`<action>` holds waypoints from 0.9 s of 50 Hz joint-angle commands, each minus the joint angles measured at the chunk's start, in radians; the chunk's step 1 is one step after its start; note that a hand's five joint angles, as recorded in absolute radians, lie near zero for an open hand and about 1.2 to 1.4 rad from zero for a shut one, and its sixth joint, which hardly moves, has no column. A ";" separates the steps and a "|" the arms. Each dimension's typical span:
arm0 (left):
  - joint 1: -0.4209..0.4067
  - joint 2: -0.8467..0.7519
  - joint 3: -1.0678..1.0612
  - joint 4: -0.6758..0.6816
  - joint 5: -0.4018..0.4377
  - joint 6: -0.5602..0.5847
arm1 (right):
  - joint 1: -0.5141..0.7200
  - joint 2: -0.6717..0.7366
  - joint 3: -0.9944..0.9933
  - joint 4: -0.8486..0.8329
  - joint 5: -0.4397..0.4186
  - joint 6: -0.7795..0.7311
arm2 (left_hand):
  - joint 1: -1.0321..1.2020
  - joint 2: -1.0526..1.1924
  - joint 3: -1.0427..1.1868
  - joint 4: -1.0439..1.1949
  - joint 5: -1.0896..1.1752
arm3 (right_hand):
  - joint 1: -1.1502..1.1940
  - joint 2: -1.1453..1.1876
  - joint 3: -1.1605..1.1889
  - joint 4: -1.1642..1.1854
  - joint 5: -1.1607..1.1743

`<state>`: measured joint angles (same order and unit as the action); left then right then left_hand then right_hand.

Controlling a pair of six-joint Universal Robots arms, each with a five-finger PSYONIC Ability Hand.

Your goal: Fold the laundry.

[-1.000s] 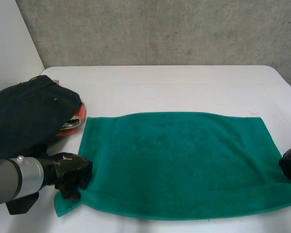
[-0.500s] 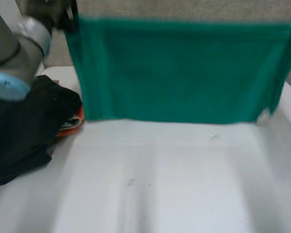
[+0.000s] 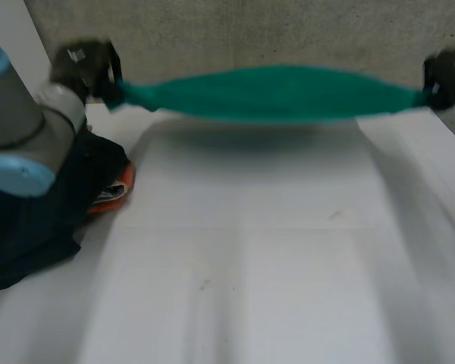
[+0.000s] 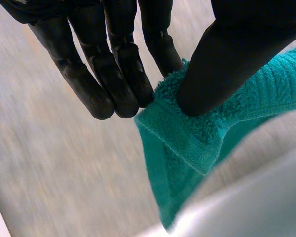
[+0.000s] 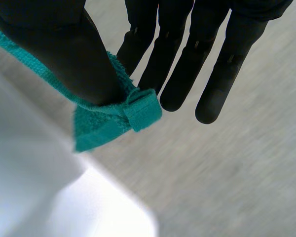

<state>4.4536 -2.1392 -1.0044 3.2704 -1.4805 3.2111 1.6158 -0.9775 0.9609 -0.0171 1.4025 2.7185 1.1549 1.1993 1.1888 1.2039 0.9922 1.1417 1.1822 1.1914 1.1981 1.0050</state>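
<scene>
Green towel (image 3: 273,92) up off the desk (image 3: 273,250), strung between both hands.
Left hand (image 4: 227,59), right hand (image 5: 54,49) each thumb-pinch a corner hem. Looks soft, light, limp: sags mid-span, so corners are the place to grip.

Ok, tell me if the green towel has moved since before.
Yes. The green towel lay flat on the table beside the dark clothes; now it is lifted, stretched between both hands above the table.
</scene>
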 commanded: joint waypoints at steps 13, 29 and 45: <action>-0.049 0.254 -0.684 -0.293 -0.006 0.371 | -0.186 -0.159 0.481 0.563 -0.006 -0.480 | 0.241 0.197 0.207 0.192 0.229 | 0.255 0.214 0.205 0.198 0.217; -0.072 0.178 -0.526 -0.442 -0.010 0.415 | -0.179 -0.080 0.356 0.559 -0.020 -0.573 | 0.241 0.197 0.207 0.192 0.229 | 0.255 0.214 0.205 0.198 0.217; -0.125 -0.333 0.220 -0.439 -0.182 0.335 | -0.051 0.221 0.029 0.109 0.018 -0.373 | 0.241 0.197 0.207 0.192 0.229 | 0.255 0.214 0.205 0.198 0.217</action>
<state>4.3384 -2.3267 -0.9920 2.8778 -1.6094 3.5386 1.5295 -0.8495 1.0862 0.1878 1.4067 2.3419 1.1549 1.1995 1.1891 1.2044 0.9966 1.1417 1.1822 1.1914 1.1981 1.0050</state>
